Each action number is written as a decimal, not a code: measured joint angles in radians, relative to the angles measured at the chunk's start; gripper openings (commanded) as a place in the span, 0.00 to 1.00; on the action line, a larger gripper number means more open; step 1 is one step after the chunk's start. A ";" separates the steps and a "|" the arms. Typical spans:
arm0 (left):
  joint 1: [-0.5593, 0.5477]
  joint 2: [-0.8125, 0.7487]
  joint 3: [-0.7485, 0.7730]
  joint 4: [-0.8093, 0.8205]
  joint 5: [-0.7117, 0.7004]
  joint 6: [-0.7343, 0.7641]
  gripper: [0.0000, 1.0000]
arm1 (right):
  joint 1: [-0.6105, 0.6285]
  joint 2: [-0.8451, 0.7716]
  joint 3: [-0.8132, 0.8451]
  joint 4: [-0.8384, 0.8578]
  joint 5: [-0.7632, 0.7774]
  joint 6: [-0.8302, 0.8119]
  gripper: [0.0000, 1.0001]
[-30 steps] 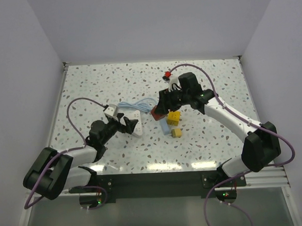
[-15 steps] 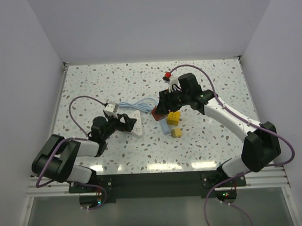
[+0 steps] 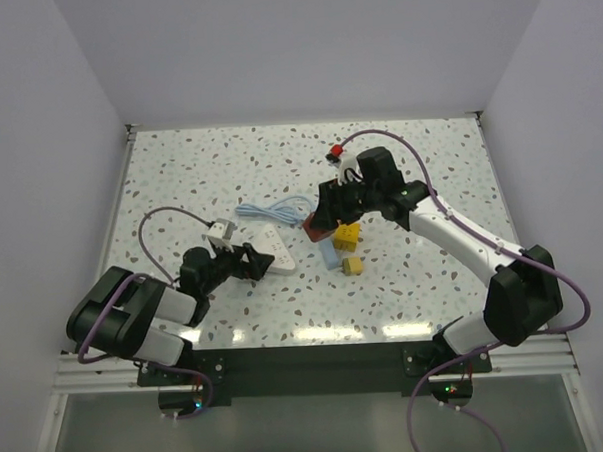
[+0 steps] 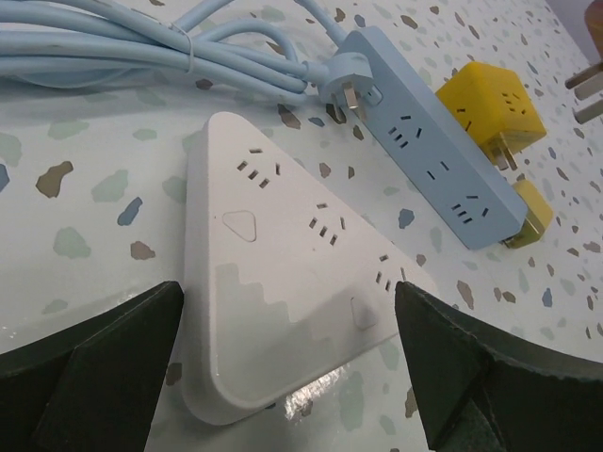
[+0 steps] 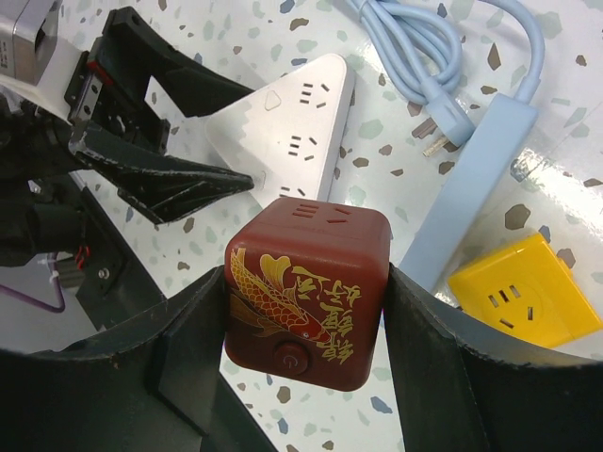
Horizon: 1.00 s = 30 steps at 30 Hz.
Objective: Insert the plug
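The right pincer [image 5: 306, 282] is clamped on the dark red cube plug [image 5: 311, 245] at the centre of the right wrist view, while the left pincer [image 4: 290, 320] stands wide open astride the white triangular socket [image 4: 283, 245] on the speckled surface [image 4: 85, 188] (a blue strip [image 4: 433, 179] and yellow cube [image 4: 485, 94] lie toward the upper right).

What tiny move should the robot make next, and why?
Probably close the left gripper on the white triangular socket strip: its open fingers flank it, and steadying it would let the right gripper, holding the red cube, press in.
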 measured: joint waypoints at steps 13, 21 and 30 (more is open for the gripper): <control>-0.137 -0.092 -0.071 0.047 0.024 -0.066 1.00 | 0.001 -0.002 -0.013 0.011 0.067 0.053 0.00; -0.267 -0.092 -0.071 0.059 0.002 -0.131 1.00 | 0.010 -0.016 -0.053 0.055 0.163 0.126 0.00; -0.301 -0.231 -0.074 0.037 -0.061 -0.145 1.00 | 0.110 -0.040 -0.132 0.124 0.317 0.266 0.00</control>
